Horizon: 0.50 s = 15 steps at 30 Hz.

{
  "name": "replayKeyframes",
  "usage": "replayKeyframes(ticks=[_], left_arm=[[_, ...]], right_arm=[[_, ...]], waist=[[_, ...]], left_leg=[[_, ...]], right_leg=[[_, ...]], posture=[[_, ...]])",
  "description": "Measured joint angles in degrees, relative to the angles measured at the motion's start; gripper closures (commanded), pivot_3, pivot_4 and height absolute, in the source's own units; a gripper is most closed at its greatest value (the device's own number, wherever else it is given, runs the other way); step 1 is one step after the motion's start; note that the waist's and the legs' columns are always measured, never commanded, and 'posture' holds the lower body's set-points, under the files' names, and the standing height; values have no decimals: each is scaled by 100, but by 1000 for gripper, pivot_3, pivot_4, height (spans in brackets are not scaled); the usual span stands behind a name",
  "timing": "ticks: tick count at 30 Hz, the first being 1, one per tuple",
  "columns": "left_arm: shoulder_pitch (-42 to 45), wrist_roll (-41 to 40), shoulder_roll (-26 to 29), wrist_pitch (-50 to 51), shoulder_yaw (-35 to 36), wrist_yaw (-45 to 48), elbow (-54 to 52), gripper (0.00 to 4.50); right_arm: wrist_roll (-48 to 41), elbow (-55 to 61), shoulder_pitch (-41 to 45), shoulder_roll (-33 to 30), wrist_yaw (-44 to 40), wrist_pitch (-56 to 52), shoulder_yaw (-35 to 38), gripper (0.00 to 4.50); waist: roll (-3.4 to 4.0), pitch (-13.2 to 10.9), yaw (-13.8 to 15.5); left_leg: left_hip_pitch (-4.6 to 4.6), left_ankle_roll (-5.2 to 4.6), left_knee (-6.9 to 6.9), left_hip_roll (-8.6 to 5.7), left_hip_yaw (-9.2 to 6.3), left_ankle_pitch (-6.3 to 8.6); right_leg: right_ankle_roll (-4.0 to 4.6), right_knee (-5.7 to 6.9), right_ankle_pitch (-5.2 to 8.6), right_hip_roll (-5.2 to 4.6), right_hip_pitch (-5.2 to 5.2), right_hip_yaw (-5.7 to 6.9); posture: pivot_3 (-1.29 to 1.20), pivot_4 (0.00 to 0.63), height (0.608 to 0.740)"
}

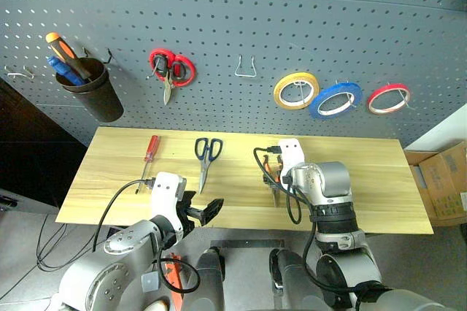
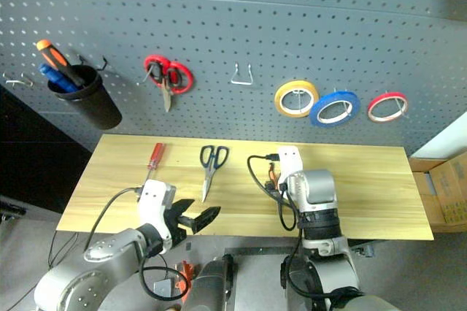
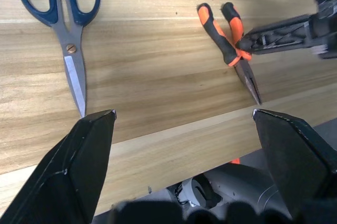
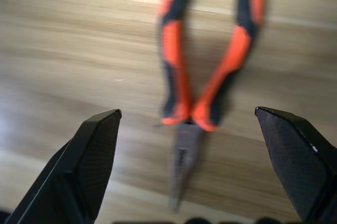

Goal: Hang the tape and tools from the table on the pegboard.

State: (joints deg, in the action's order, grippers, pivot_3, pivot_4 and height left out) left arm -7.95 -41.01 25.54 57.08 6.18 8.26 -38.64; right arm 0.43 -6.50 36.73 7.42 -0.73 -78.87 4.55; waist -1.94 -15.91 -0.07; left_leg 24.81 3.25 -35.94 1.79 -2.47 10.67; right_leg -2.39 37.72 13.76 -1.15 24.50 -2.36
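Right gripper (image 4: pixel 185 124) spread wide, straddling the pliers (image 4: pixel 202 82) on the table (image 1: pixel 379 179); nose toward the near edge, handles splayed toward the pegboard (image 1: pixel 233 19), long axis running front to back. Right arm nearer. Left gripper (image 3: pixel 183 116) also spread, empty. Rubbery orange-black grips, slim metal nose, smooth wood

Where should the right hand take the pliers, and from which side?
Probably at the pivot end of the orange-and-black handles, coming from above. The pliers lie flat on the table, handles spread apart toward the pegboard, thin nose toward the near edge. The handles converge just above the joint, so the open right hand could close across both there; the flat nose offers little to hold.
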Motion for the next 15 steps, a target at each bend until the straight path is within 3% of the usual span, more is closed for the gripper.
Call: replayKeyframes(ticks=[15], left_arm=[[-24,-80,-173,14,71,-21,-32,0]], right_arm=[[-297,-1057,282,2,520,765,106,46]], waist=[[25,-64,-1]], left_leg=[[3,0,11,0,1,0]], right_leg=[[4,-10,4,0,7,-2]], posture=[[151,328,740]])
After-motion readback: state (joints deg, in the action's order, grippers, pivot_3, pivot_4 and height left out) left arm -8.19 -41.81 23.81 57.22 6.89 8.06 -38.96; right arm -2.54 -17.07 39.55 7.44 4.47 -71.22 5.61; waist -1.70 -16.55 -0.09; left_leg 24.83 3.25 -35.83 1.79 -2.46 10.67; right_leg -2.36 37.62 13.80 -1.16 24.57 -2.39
